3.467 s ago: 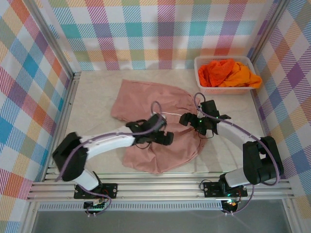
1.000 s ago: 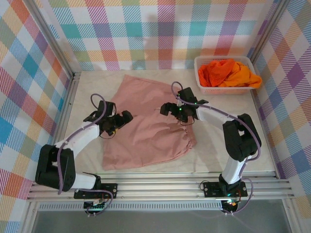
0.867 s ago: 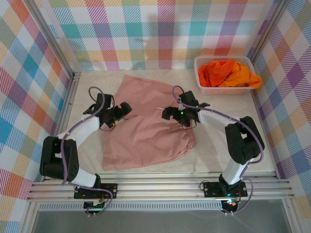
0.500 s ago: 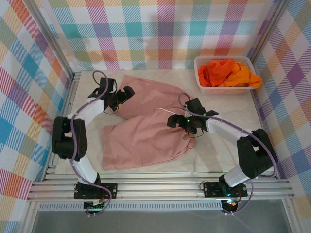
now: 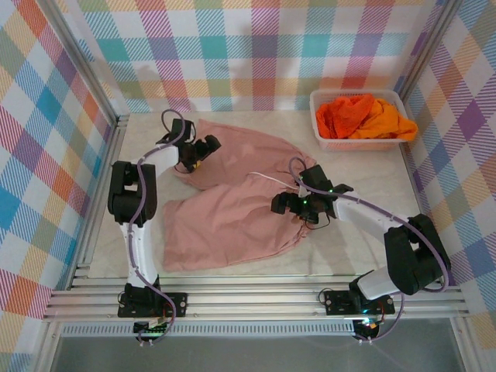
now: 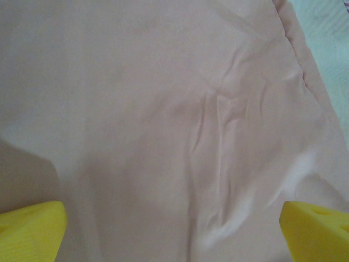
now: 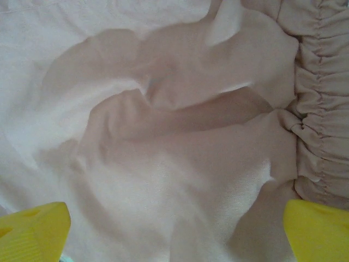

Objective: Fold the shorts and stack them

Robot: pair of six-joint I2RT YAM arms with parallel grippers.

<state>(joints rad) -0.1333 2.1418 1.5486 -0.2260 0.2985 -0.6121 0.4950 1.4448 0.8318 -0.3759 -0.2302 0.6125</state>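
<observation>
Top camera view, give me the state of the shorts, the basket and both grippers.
pink shorts: unfolded, spread flat
orange shorts: crumpled in basket
yellow-orange shorts: crumpled in basket
basket: upright, holding both
left gripper: open over pink shorts
right gripper: open over pink shorts

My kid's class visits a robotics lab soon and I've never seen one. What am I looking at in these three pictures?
Two robot arms bolted to a table, each ending in a two-finger gripper. The wide picture looks down from above; the close-ups come from wrist cameras, with yellow fingertips at the bottom corners. Pink shorts lie on the table; orange shorts and yellow-orange shorts sit in the white basket. The left gripper and right gripper are open over the pink cloth, holding nothing.
</observation>
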